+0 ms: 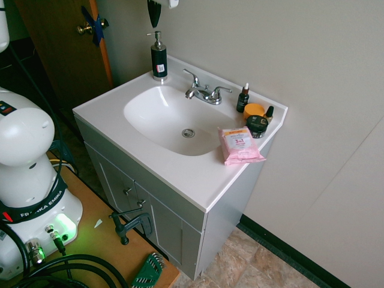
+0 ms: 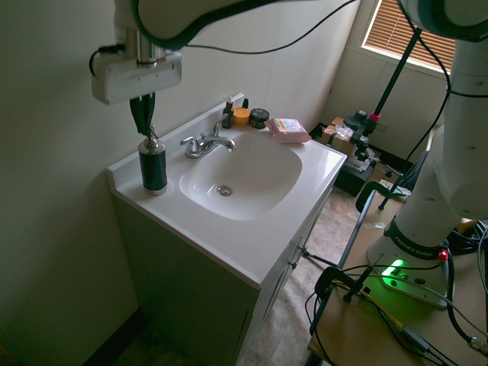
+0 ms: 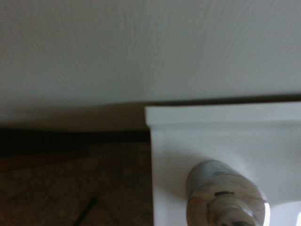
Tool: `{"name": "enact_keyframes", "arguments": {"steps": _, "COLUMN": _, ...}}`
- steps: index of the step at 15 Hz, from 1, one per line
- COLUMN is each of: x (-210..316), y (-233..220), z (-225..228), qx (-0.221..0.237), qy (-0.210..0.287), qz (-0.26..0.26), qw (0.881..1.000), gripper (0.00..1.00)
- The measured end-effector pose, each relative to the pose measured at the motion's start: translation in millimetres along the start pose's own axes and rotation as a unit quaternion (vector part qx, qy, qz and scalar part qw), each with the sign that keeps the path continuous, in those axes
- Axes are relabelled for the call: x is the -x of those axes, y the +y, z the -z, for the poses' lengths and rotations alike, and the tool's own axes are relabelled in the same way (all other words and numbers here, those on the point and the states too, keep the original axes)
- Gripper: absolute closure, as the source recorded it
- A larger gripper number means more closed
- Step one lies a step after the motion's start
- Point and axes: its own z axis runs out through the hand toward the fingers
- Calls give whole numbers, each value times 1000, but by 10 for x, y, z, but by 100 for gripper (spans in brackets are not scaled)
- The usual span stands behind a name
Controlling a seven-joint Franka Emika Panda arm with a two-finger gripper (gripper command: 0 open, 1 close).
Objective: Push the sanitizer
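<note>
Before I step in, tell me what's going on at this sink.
A white robot arm holds its closed dark fingers just above the tall black pump bottle with the silver head, apparently to push it. The bottle stands upright on the white countertop, beside the basin. The pink wipes packet lies at the basin's other end.

The sanitizer (image 1: 159, 62) pairs a dark, matt-looking body with a shiny silver metal-look pump head, and the faucet (image 1: 206, 93) has a glossy chrome finish. The worktop (image 1: 180, 174) and its basin (image 1: 174, 120) look smooth, white and softly glossy. The wipes pack (image 1: 239, 146) is crinkled, shiny pink plastic film, while the door (image 1: 57, 42) is brown, wood-like.
</note>
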Motion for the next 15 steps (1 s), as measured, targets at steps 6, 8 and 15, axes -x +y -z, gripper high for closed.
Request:
{"name": "enact_keyframes", "arguments": {"steps": 6, "x": -286, "y": 940, "z": 331, "qx": 18, "qy": 4, "qz": -27, "qw": 999, "gripper": 0}}
{"name": "enact_keyframes", "arguments": {"steps": 8, "x": -357, "y": 1316, "z": 141, "qx": 35, "qy": 0, "qz": -32, "qw": 999, "gripper": 0}}
{"name": "enact_keyframes", "arguments": {"steps": 15, "x": -225, "y": 2548, "z": -557, "qx": 75, "qy": -18, "qz": -41, "qw": 996, "gripper": 0}}
